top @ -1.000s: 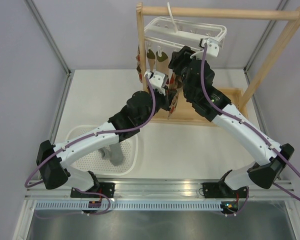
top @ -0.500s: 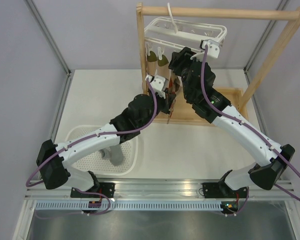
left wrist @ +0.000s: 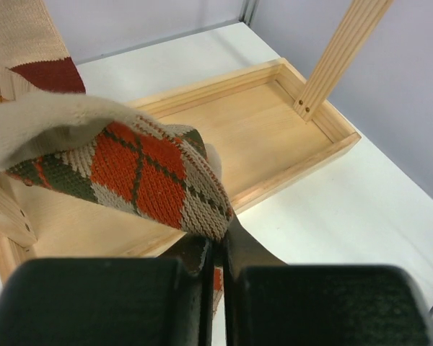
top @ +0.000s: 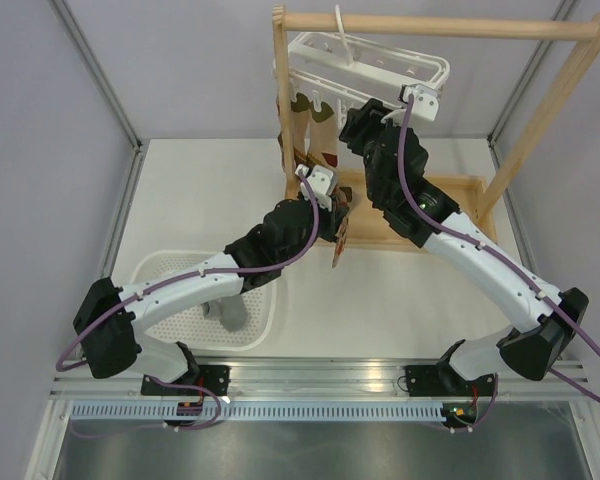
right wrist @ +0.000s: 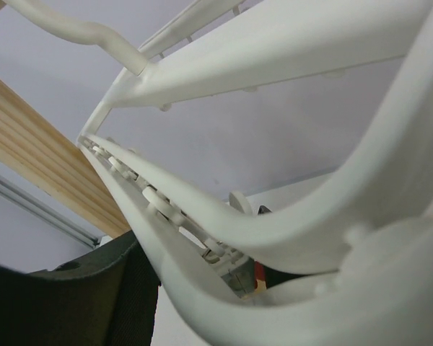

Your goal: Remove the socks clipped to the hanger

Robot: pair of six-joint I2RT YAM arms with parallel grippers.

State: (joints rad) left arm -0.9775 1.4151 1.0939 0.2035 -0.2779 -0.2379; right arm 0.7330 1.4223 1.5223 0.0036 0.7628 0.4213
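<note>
Now an orange, olive and cream argyle sock (left wrist: 130,169) is pinched by its edge between the left gripper's (left wrist: 218,252) pressed-together jaws, draping up and leftward from them, with the wooden tray (left wrist: 274,137) lying beyond. Other socks (top: 305,125) hang clipped under the white hanger (top: 380,62). Its frame rail passes right beside the right gripper's (top: 355,115) one visible finger (right wrist: 72,303), and whether those jaws clamp it I cannot tell.

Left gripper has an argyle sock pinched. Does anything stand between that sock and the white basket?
Nothing visible does. The sock hangs from the left gripper near the wooden tray's front edge; only bare table lies between it and the basket, which the left arm overhangs.
</note>
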